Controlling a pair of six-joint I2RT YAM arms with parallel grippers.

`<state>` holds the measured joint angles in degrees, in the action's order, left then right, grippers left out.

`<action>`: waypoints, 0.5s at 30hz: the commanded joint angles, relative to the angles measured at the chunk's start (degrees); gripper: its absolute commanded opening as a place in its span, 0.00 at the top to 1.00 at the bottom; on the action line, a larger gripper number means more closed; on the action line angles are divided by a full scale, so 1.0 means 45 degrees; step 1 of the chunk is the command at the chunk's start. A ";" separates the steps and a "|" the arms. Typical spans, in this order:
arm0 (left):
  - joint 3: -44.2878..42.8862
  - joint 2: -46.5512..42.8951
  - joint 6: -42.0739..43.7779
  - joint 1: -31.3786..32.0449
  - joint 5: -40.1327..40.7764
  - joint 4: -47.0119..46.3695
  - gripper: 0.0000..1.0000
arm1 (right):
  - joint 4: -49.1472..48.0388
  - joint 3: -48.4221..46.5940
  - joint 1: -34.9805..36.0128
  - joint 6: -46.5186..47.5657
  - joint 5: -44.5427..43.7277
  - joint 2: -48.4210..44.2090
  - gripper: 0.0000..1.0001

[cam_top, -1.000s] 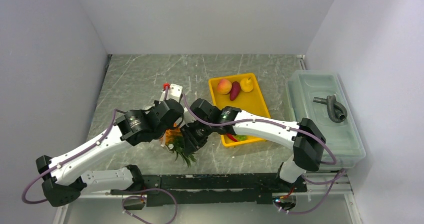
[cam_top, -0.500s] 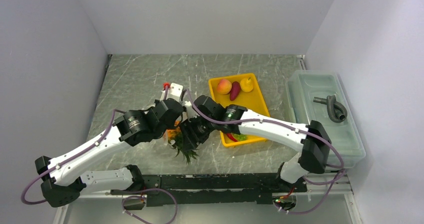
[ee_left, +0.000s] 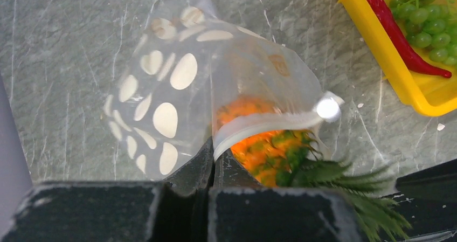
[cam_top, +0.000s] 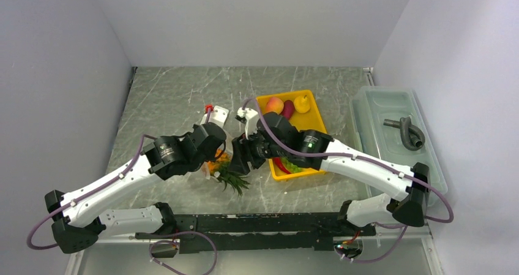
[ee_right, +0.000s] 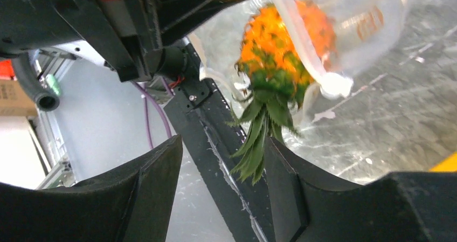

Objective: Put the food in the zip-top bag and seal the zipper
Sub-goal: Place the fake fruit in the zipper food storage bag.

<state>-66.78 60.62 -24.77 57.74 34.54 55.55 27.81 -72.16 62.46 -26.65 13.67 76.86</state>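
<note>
My left gripper (ee_left: 213,157) is shut on the zipper (ee_left: 269,124) at the mouth of the dotted zip-top bag (ee_left: 161,102), holding it up off the table. An orange pineapple (ee_left: 253,142) sits body-first in the bag's mouth, its green leaves (ee_left: 345,180) sticking out. Just behind those leaves, my right gripper (ee_right: 221,172) stands open; the leaf tips (ee_right: 258,139) hang clear of its fingers. In the top view the right gripper (cam_top: 240,158) is beside the pineapple (cam_top: 229,177). Peach (cam_top: 274,105), pear (cam_top: 301,104), eggplant (cam_top: 287,111), chilli (ee_left: 399,34) and grapes (ee_left: 426,15) lie in the yellow tray (cam_top: 318,128).
A translucent lidded bin (cam_top: 398,165) with a grey hose (cam_top: 407,131) on its lid stands at the right edge. The tray's near corner (ee_left: 399,75) lies close to the bag. The black rail (ee_right: 215,145) of the arm mount runs along the near edge.
The right gripper opened, let go of the pineapple and drew back toward the tray. The pineapple stayed in the bag's mouth. My left gripper kept its hold on the bag.
</note>
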 commanded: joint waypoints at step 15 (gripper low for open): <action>-0.0083 0.0039 0.0096 0.0061 0.0125 -0.0138 1.00 | -0.2193 0.3738 0.0044 -0.2852 -0.4666 -0.2239 0.39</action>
<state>-66.78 60.64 -24.67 57.74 34.46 55.55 24.18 -56.71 62.46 -35.99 -1.76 68.29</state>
